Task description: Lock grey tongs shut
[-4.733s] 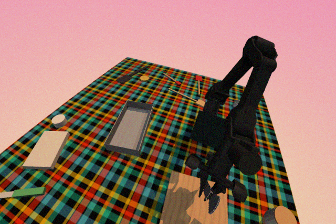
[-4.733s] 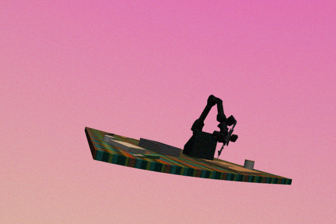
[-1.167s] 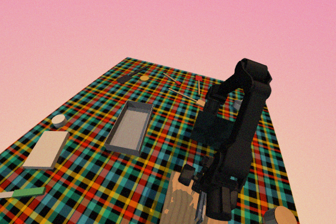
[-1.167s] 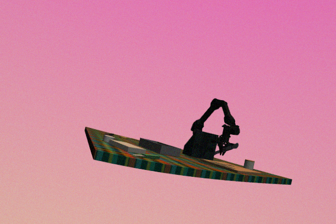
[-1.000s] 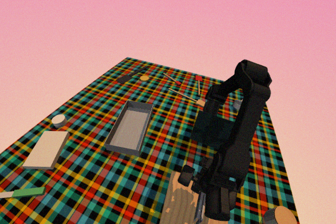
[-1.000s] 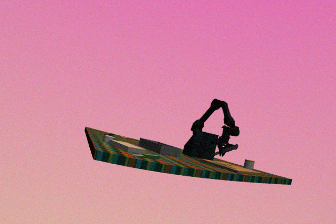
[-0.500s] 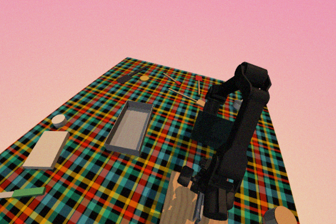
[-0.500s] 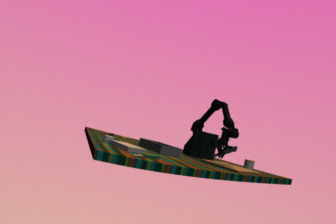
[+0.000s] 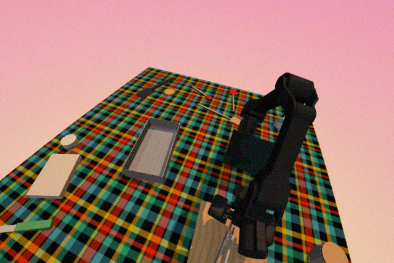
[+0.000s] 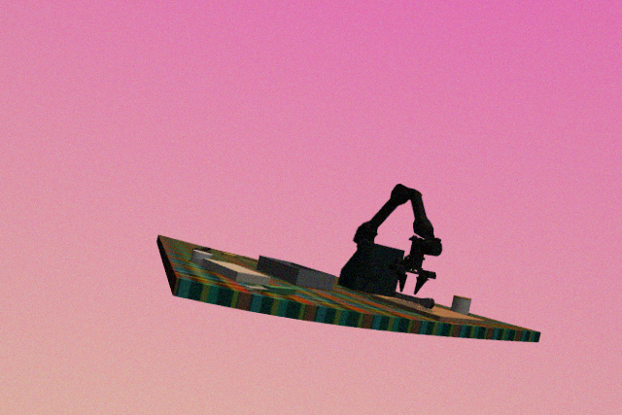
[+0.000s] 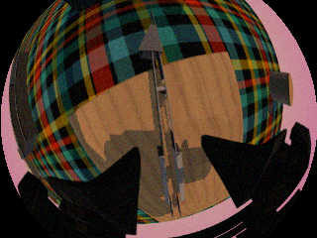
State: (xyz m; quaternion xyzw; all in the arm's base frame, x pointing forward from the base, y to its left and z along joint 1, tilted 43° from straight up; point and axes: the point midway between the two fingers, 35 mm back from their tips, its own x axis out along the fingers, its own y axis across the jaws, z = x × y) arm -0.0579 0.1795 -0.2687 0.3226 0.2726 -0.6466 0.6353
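My claw (image 10: pixel 410 290) (image 11: pixel 170 146) stands wide and holds nothing above the wooden board (image 9: pixel 207 238) (image 10: pixel 454 316) (image 11: pixel 203 89), the narrowed grey tongs (image 9: pixel 226 244) (image 10: pixel 416 299) (image 11: pixel 163 119) lying beneath my parted fingers

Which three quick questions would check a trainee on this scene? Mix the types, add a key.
1. True or false: the roasting tin has the tongs lying across it.
2. Multiple choice: how does the tool stand over the tongs?
A) shut on them
B) open, holding nothing
C) shut on nothing
3. Fill in the blank: the tongs lie on the wooden ____.

Key: 1. false; 2. B; 3. board
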